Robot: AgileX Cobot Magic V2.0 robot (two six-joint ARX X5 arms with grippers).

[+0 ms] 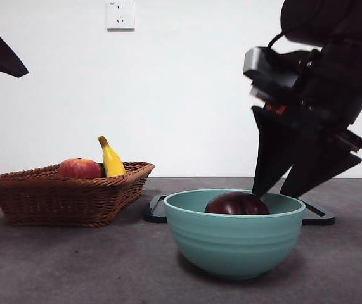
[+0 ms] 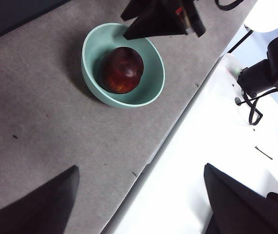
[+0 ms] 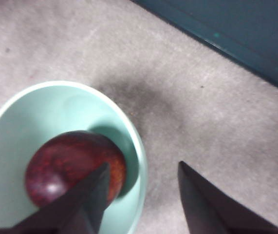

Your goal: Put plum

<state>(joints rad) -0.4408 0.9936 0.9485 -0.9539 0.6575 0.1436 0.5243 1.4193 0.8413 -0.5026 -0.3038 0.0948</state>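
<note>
A woven wicker basket (image 1: 66,193) sits left on the grey felt-like surface (image 1: 73,266); the glossy dark plum (image 1: 236,204) rests inside a smooth ribbed teal bowl (image 1: 231,244) – above its far rim the right gripper (image 1: 276,190) hangs tilted, jaws apart, empty – left gripper (image 2: 139,195) open

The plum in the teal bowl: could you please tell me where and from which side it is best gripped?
Probably from straight above, fingers closing across the widest middle of the plum. It sits low inside the teal bowl, whose wall blocks any sideways approach; only its rounded top is exposed. The right gripper, open, is already just above the rim.
</note>
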